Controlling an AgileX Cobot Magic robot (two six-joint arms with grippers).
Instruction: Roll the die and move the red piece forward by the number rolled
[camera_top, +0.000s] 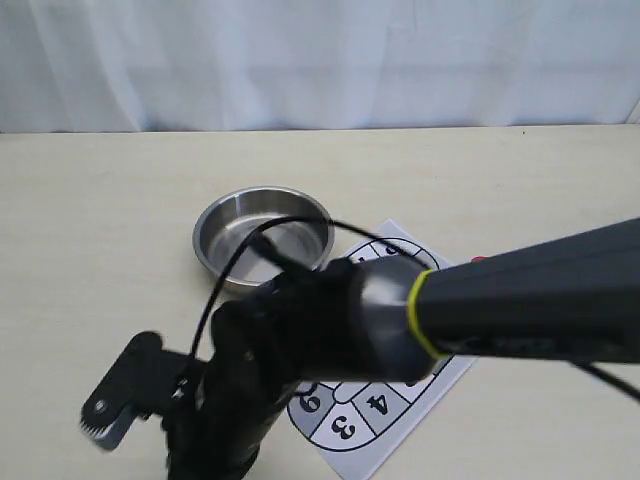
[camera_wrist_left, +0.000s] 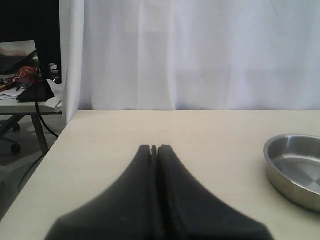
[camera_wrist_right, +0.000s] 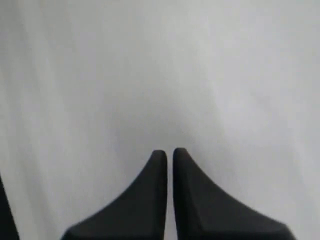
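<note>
The die shows in no view. A sliver of red (camera_top: 478, 259), probably the red piece, peeks over the dark arm (camera_top: 520, 300) beside the numbered board (camera_top: 350, 425); the arm hides the rest. The steel bowl (camera_top: 263, 238) looks empty where visible, and its edge (camera_wrist_left: 295, 167) appears in the left wrist view. My left gripper (camera_wrist_left: 154, 148) hangs high over bare table, left of the bowl, shut on nothing. My right gripper (camera_wrist_right: 169, 152) faces the pale table top, its fingers a hair apart with nothing between. A black gripper plate (camera_top: 120, 395) shows at lower left; I cannot tell whose.
The thick dark arm crosses the exterior view from the right and covers most of the board. A black cable (camera_top: 215, 290) loops over the bowl's near rim. A white curtain (camera_top: 320, 60) backs the table. The table's left edge (camera_wrist_left: 45, 155) drops to a floor with furniture.
</note>
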